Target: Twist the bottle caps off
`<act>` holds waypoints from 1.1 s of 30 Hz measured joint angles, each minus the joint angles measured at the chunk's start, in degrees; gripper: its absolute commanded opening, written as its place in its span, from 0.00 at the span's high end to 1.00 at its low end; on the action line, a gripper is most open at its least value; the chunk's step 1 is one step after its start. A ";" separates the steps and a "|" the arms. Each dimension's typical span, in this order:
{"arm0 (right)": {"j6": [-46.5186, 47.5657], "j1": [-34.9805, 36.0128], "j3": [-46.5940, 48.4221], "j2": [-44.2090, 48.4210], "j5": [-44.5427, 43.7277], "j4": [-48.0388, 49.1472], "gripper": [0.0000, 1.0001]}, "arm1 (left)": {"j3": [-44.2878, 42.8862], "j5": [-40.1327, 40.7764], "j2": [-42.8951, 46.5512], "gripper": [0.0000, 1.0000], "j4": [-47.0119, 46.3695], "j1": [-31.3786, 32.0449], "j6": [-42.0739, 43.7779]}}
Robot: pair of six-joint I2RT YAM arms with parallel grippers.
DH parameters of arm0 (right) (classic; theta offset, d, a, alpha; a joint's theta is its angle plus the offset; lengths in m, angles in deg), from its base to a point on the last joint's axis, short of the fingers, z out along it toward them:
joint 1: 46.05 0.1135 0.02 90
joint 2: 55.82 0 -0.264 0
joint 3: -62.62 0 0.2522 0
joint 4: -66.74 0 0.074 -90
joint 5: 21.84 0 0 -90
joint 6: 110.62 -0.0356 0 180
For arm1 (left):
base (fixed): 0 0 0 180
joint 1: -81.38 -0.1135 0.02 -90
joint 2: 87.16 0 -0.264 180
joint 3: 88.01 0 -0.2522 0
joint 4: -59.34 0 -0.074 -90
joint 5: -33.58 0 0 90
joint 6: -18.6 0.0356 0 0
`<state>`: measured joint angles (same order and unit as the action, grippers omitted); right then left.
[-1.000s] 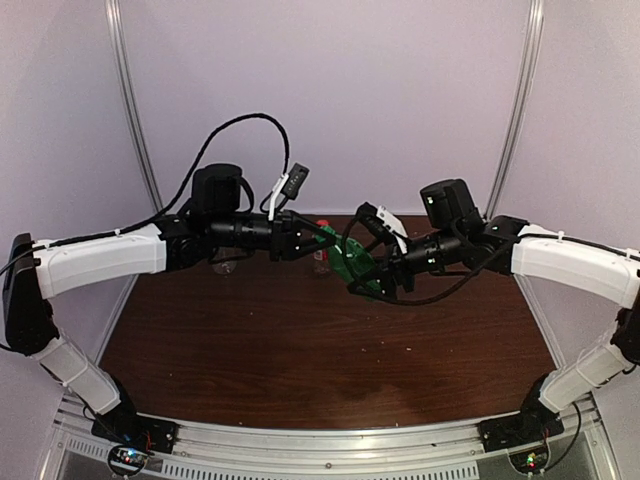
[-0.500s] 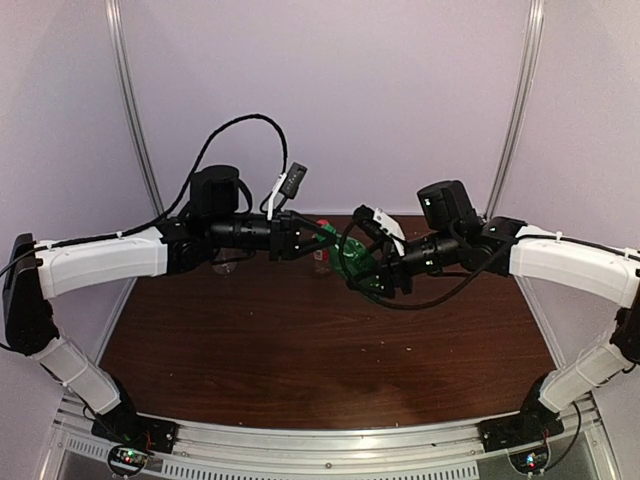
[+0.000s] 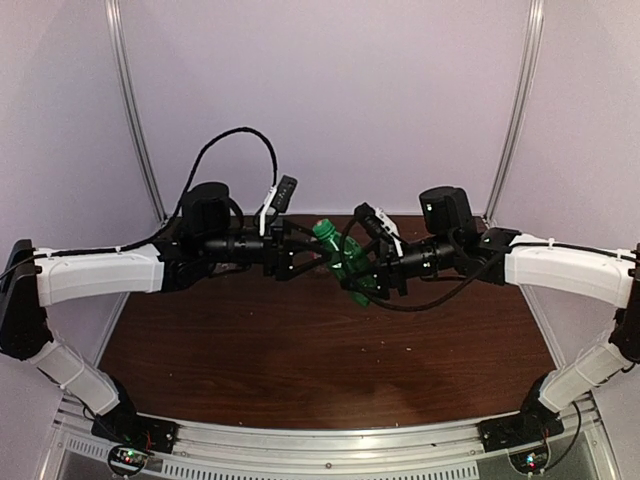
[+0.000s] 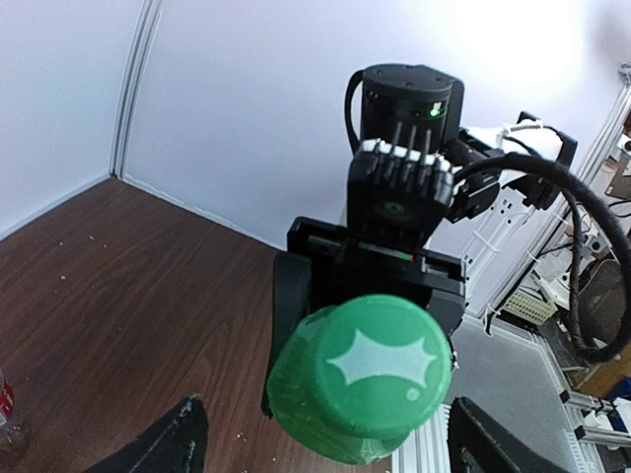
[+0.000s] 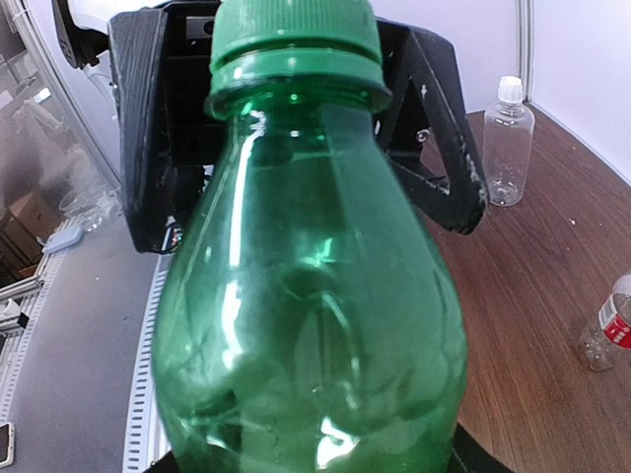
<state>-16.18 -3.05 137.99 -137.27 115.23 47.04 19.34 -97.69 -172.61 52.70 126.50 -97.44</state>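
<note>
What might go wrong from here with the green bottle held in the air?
Only the right claw grips the green bottle, tilted above the table; a slip would drop it. The left claw stands open at the green cap; closing off-centre could twist the bottle loose instead of the cap.

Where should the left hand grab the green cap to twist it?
Grip the cap by its round side wall, pinched from opposite sides, coming straight at its top. It faces the open left hand, and the right hand holds the bottle.
</note>
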 measured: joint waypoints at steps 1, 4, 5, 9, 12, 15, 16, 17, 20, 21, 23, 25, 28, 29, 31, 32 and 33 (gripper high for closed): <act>-0.68 0.00 -0.42 0.00 0.94 0.96 0.61 | 0.57 0.09 0.39 0.12 -0.94 0.00 0.07; -2.91 0.11 -1.66 0.00 3.41 3.72 0.61 | 2.05 0.13 1.90 0.12 -3.65 0.00 0.33; -3.63 0.15 -2.14 0.00 4.24 4.79 0.61 | 2.36 0.11 2.38 0.13 -4.39 0.00 0.46; -6.10 0.26 -3.93 0.00 7.13 7.72 0.63 | 2.51 -0.76 3.67 0.19 -7.91 0.00 0.98; -6.71 0.39 -4.57 0.00 9.09 8.52 0.63 | 2.16 -2.47 3.72 0.27 -9.27 0.00 1.14; -7.30 0.44 -4.61 0.00 10.84 9.40 0.64 | 0.83 -4.61 3.02 0.33 -9.86 0.00 0.92; -7.43 0.44 -4.61 0.00 11.19 9.73 0.64 | 0.37 -5.16 2.73 0.35 -10.03 0.00 0.85; -7.50 0.44 -4.61 0.00 11.56 10.03 0.64 | -0.15 -5.73 2.27 0.37 -10.38 0.00 0.74; -7.58 0.46 -4.61 0.00 12.31 10.45 0.65 | -0.63 -6.91 1.14 0.42 -12.22 0.00 -0.24; -7.56 0.48 -4.61 -0.04 12.41 10.45 0.65 | -0.63 -7.28 0.79 0.45 -12.83 0.00 -0.76; -7.52 0.52 -4.61 -0.22 12.57 10.47 0.65 | -0.63 -7.78 0.24 0.50 -13.68 0.00 -1.57; -7.45 0.57 -4.61 -0.55 12.68 10.45 0.65 | -0.66 -8.22 -0.13 0.55 -14.43 0.00 -2.23; -7.45 0.63 -4.61 -0.98 12.72 10.43 0.66 | -0.66 -8.79 -0.31 0.66 -15.32 0.00 -2.93; -7.30 0.66 -4.61 -1.03 12.83 10.43 0.66 | -0.66 -8.90 -0.35 0.69 -15.61 0.00 -3.04; -7.32 0.68 -4.61 -1.03 12.92 10.47 0.66 | -0.66 -8.94 -0.42 0.75 -15.78 0.00 -3.30; -7.30 0.70 -4.61 -1.03 12.90 10.45 0.67 | -0.66 -9.03 -0.42 0.76 -15.80 -0.02 -3.32; -7.32 0.70 -4.61 -1.03 12.90 10.45 0.67 | -0.66 -9.05 -0.42 0.78 -15.85 -0.02 -3.45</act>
<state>-23.50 -2.35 133.38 -138.29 128.13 57.49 18.68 -106.74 -173.02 36.86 126.48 -100.90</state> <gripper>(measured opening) 0.552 0.280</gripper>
